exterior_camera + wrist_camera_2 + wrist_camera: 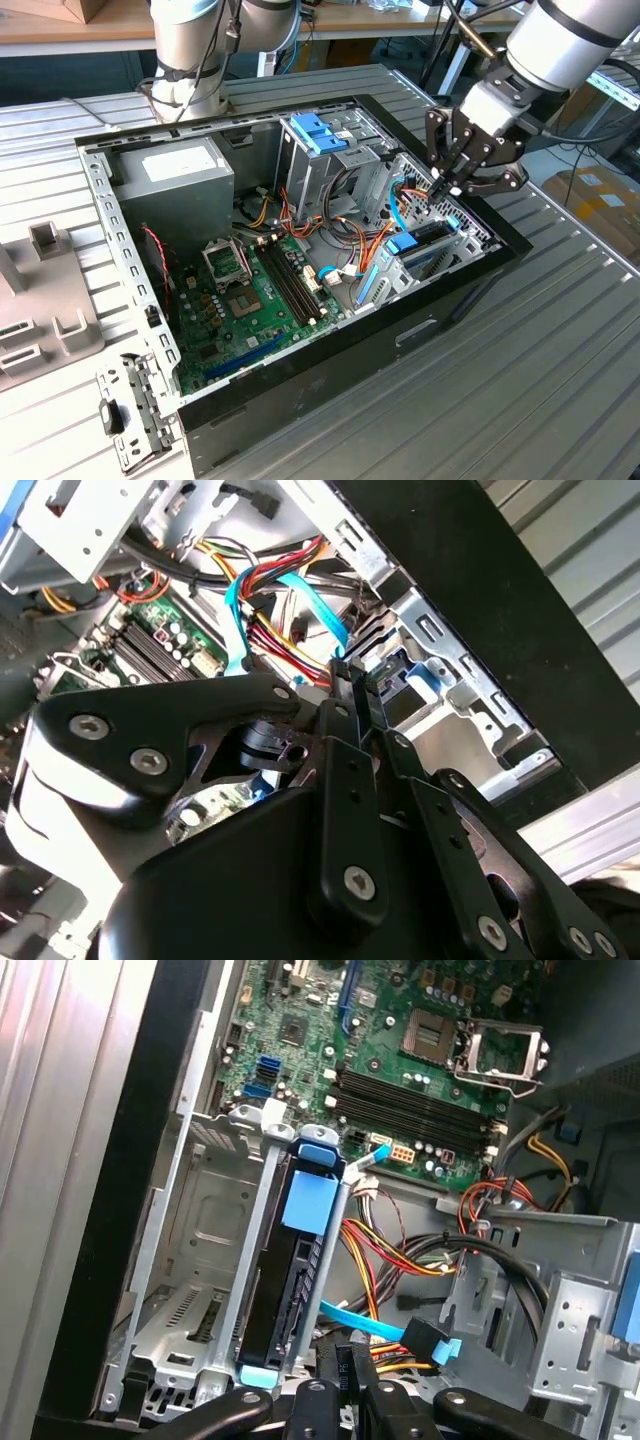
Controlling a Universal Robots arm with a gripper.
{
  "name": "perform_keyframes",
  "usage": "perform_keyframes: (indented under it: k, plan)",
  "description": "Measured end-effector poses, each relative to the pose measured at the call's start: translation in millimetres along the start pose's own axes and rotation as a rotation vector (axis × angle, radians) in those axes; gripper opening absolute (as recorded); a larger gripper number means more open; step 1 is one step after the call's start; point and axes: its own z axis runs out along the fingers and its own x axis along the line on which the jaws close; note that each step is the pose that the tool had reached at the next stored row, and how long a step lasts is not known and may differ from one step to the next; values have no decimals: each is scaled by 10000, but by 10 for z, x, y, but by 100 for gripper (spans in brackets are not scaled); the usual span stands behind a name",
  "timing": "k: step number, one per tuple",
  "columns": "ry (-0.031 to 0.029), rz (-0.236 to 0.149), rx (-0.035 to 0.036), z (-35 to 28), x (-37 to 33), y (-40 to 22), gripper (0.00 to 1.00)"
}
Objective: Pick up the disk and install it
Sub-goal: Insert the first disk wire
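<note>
Starting left: grey plastic fixture (35, 300) on table (560, 400) at ext. view's left edge, w/ loose metal bracket (135, 415) nearer the camera, both outside the PC case (330, 355).
Case, left part: lid off, lying flat; grey power supply (170, 175) in far-left corner, well apart from the work.
Case, middle: motherboard (250, 300) flat on case floor, empty CPU socket, RAM slots bare; drive cage w/ light-blue latch (320, 135) behind it; orange/yellow/red cable bundle (365, 235) runs btw cage and right-hand bay.
Disk: the disk (428, 238) sits inside the metal bay (200, 1250) at case's right end by the front wall. In first wrist view the disk (290, 1290) stands on edge btw bay rails, blue tab at its motherboard-side end. Looks seated or nearly so; can't confirm it's fully home.
Gripper: gripper (443, 188) hangs over case's right end, just above the bay. Fingers (340, 780) drawn together tip to tip, most likely clenched on something thin, not on the disk.
Key relation: disk lies below the tips and slightly to ext. view's left. Its long axis runs from the gripper (350, 1388) end straight toward the motherboard, so tips sit near one short end, not over mid-body.
Contact: can't tell if tips touch disk's end; light-blue SATA cable (370, 1325) passes just beside them.
</note>
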Motion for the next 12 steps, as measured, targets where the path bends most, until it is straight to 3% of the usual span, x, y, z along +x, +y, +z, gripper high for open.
perform_keyframes:
  k: [12]
  plan:
    - [6,1657,210,20,7,1,17]
